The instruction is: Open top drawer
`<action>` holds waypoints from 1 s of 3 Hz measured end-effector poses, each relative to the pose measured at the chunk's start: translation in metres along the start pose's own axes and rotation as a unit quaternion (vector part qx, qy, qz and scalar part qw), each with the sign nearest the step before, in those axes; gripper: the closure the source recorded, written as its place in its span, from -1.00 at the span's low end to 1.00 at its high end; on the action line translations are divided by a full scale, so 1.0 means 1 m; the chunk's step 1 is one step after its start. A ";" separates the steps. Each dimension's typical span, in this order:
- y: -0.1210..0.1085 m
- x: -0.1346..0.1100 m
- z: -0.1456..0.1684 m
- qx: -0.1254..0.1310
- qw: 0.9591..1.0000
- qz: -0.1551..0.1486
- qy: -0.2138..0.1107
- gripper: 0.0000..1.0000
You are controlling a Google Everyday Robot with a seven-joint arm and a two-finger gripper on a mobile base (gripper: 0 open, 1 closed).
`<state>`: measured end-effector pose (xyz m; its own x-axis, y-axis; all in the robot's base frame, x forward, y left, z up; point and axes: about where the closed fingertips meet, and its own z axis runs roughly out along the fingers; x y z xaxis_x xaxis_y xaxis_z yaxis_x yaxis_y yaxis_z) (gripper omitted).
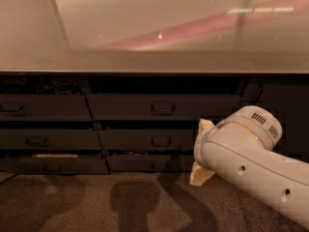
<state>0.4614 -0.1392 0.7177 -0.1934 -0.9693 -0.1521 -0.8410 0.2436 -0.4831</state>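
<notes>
The top drawer (pixel 125 107) is the widest dark grey front under the counter, in the centre column, with a small loop handle (pixel 163 107) at its middle. Its front stands about level with the neighbouring fronts. My gripper (pixel 201 151) shows as pale tan parts at the end of the white arm (pixel 251 153), at the right. It sits below and to the right of the top drawer's handle, in front of the right ends of the two lower drawers, and is apart from the handle. It holds nothing that I can see.
A pale glossy counter top (pixel 154 37) overhangs the drawers. Two shorter fronts (pixel 145 140) lie below the top drawer, and a left column of drawers (pixel 43 108) stands beside it. The bottom left drawer (pixel 53 159) shows a pale strip at its top. Carpet (pixel 96 202) lies in front.
</notes>
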 end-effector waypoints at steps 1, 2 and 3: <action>-0.018 0.003 0.018 -0.001 1.000 0.018 0.019 -1.00; -0.018 0.003 0.018 0.000 1.000 0.018 0.019 -1.00; -0.030 0.005 0.019 0.005 0.999 0.024 0.034 -1.00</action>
<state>0.4949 -0.1509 0.7153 -0.2668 -0.9567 -0.1168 -0.8246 0.2893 -0.4861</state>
